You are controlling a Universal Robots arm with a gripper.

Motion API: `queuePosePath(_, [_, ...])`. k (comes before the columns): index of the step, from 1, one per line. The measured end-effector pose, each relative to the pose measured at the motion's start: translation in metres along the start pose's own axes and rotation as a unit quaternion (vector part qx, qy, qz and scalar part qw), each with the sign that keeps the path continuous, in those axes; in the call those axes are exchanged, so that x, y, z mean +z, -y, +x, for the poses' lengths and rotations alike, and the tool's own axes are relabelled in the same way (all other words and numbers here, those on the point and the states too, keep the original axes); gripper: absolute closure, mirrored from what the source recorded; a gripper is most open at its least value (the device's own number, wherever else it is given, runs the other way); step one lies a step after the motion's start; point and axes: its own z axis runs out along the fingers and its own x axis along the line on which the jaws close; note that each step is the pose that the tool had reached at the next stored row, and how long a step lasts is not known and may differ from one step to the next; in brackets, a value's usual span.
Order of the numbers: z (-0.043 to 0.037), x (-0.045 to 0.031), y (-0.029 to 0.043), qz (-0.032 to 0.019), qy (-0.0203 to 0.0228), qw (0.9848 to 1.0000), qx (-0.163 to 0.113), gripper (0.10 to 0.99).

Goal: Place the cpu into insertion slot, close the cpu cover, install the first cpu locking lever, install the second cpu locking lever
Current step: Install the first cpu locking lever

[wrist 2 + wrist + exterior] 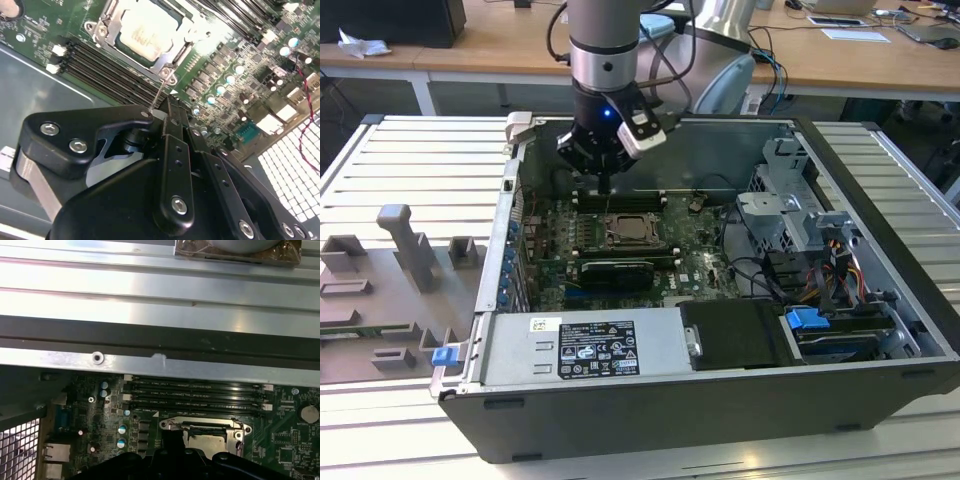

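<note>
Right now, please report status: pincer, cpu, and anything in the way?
Pincer low inside the open case, over the memory slots, beside the socket. Cpu seated in insertion slot, cpu cover down around it. Thin wire lever reaches toward the pincer.

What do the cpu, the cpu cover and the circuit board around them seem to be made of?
The cpu: probably metal, a pale matte face with a soft sheen. The cpu cover: probably thin steel sheet, bright silver, glinting along its edges, with a square window. The circuit board: green laminate, likely fibreglass, slightly glossy, studded with small silver-topped components. The gripper above them looks like black plastic or coated metal with silver screws.
</note>
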Motion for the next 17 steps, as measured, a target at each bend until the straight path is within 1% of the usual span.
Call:
queuePosePath(5, [-0.0087, 0.0009, 0.0006, 0.0000, 0.0000, 1.0000, 0.000, 0.980])
queuePosePath(9, [-0.0200, 0.0031, 0.0015, 0.0000, 0.0000, 1.0000, 0.000, 0.980])
queuePosePath(10, [-0.0227, 0.0038, 0.0018, -0.0015, 0.0001, 1.0000, 0.000, 0.980])
queuePosePath(12, [-0.0245, 0.0054, 0.0024, -0.0201, 0.0015, 0.9998, 0.003, 0.980])
queuePosePath(13, [-0.0250, 0.0064, 0.0026, -0.0224, 0.0018, 0.9997, 0.004, 0.980])
queuePosePath(14, [-0.0252, 0.0080, 0.0028, -0.0230, 0.0020, 0.9997, 0.004, 0.980])
queuePosePath(17, [-0.0255, 0.0133, 0.0032, -0.0229, 0.0021, 0.9997, 0.008, 0.980])
